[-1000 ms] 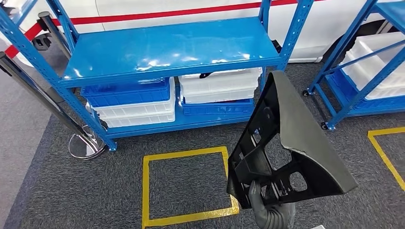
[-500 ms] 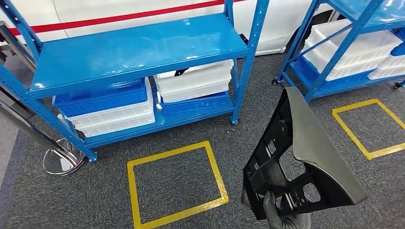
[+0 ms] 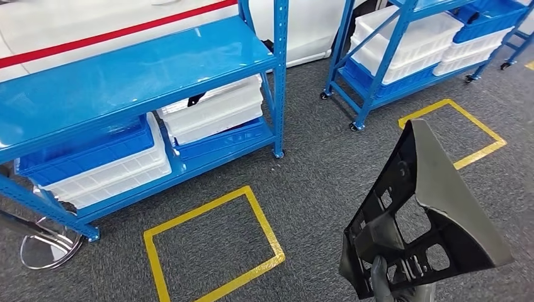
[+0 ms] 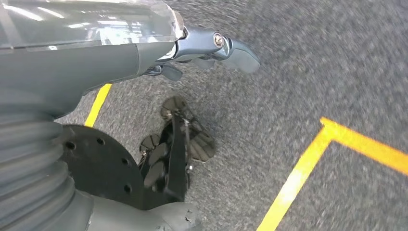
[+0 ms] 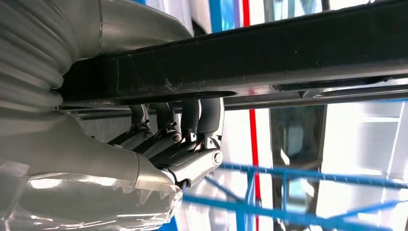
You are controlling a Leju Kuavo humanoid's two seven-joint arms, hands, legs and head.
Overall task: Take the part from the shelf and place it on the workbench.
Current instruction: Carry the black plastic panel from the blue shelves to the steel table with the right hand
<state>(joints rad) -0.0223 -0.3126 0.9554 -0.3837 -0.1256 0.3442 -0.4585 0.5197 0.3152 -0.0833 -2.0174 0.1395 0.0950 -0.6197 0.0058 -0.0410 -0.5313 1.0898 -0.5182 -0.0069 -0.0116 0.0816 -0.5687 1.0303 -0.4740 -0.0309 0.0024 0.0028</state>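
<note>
The part [image 3: 441,189] is a large black plastic piece with a ribbed frame and a smooth grey triangular face, standing upright at the lower right of the head view. My right hand [image 3: 391,287] grips it from below at its bottom edge. In the right wrist view the dark fingers [image 5: 183,137] curl around a black bar of the part [image 5: 250,60]. The blue shelf [image 3: 126,75] stands at the upper left, apart from the part. My left hand [image 4: 211,48] hangs over the grey carpet with its fingers apart and nothing in it.
White bins [image 3: 214,113] and a blue bin [image 3: 82,148] sit on the shelf's lower level. A second blue rack on wheels [image 3: 376,82] holds more bins at the upper right. Yellow tape squares [image 3: 261,219] [image 3: 477,122] mark the carpet. A chrome post base [image 3: 44,248] stands at lower left.
The whole head picture has shifted: the camera has turned right, so the shelf slid left and the second rack came further into view. The part stays held in my right hand.
</note>
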